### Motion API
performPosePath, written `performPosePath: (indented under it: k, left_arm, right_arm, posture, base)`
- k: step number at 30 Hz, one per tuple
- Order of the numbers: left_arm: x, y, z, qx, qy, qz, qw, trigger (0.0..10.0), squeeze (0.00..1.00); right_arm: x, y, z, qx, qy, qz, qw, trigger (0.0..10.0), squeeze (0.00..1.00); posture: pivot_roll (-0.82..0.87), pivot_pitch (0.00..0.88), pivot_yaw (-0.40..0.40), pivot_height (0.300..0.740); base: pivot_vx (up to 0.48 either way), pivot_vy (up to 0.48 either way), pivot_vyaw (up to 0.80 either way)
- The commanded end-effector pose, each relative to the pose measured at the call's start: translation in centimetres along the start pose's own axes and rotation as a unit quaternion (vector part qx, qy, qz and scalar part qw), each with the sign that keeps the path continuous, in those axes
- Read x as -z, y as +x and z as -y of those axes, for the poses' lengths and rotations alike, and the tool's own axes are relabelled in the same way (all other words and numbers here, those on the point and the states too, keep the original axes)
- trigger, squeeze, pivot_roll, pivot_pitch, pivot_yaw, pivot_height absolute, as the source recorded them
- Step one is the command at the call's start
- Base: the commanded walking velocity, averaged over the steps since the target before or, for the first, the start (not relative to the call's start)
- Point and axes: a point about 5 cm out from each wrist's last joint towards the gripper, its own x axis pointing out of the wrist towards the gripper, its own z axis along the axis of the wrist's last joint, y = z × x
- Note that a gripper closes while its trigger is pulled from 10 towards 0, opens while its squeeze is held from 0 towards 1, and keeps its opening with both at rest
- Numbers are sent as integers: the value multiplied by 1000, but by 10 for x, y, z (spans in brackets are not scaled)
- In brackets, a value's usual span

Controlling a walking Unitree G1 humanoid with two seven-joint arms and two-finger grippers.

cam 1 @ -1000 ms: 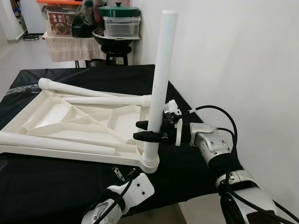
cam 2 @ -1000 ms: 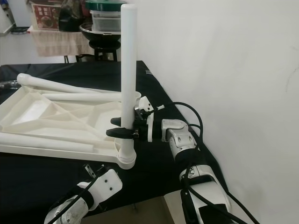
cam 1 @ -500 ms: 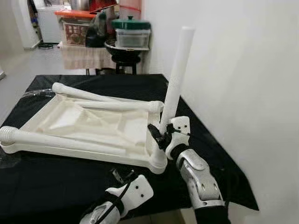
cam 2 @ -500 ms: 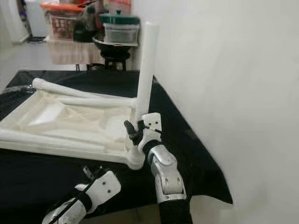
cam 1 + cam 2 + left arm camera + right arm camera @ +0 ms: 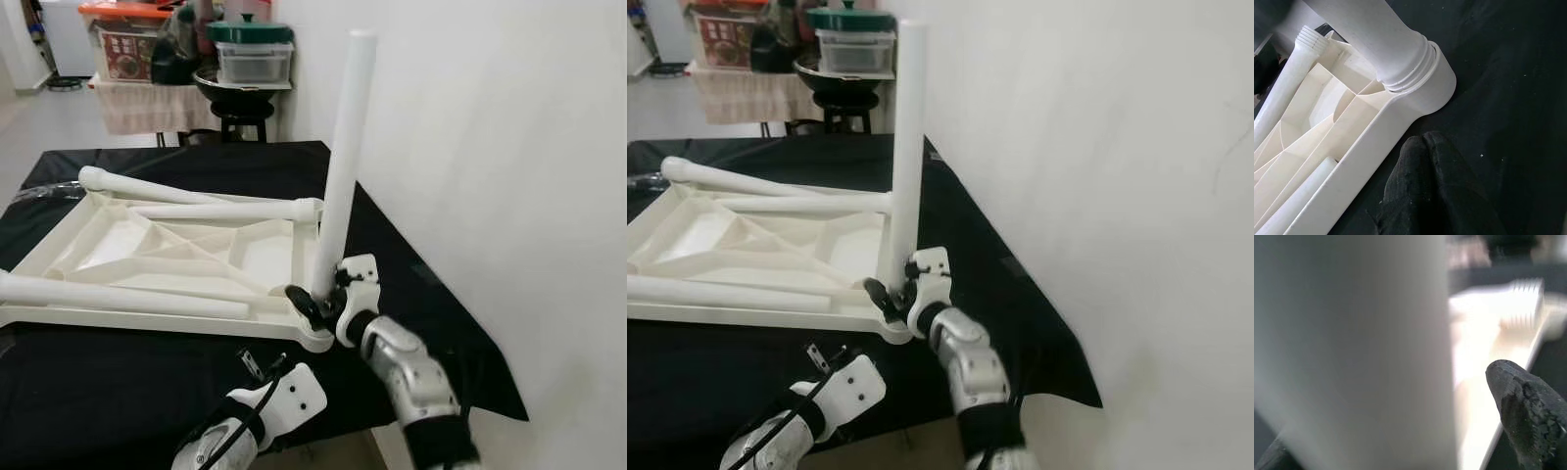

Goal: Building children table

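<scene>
An upturned white plastic tabletop (image 5: pixel 147 245) lies on a black-covered table (image 5: pixel 98 392). One white leg (image 5: pixel 343 166) stands upright in its near right corner socket (image 5: pixel 1437 83). My right gripper (image 5: pixel 312 299) is at the leg's base, open, with a finger on each side; a gap shows between one fingertip (image 5: pixel 1520 401) and the leg (image 5: pixel 1352 347). My left gripper (image 5: pixel 258 364) is shut and holds nothing, low at the table's front edge, just short of that corner. Loose legs lie across the tabletop's front (image 5: pixel 127 294) and back (image 5: pixel 147 186).
A white wall (image 5: pixel 509 176) runs close along the table's right side. Behind the table, a stool (image 5: pixel 240 103) carries a pan, a clear box and a green lidded pot (image 5: pixel 250 29). Beside it stands a cloth-draped shelf with boxes (image 5: pixel 137 59). The black cloth hangs over the near right corner (image 5: pixel 470 382).
My right gripper has slid from partway up the upright leg down to its base, and its arm now reaches in from the front instead of from the right. The camera shifted too.
</scene>
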Motion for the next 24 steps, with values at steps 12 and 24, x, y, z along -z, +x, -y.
performPosePath:
  k: [12,24]
  left_arm:
    - [5,12,0,6,-7,-7,1000,10000,0]
    - [7,22,-2,8,-8,-8,1000,10000,0]
  right_arm:
    - [-13,-2,26,-218,-19,-64,974,5059,0]
    - [-11,-10,36,-253,-31,-93,963,0,0]
  posture:
    - [104,0,-111,740]
    - [119,0,-122,740]
  base:
    - [0,0,0]
    - [0,0,0]
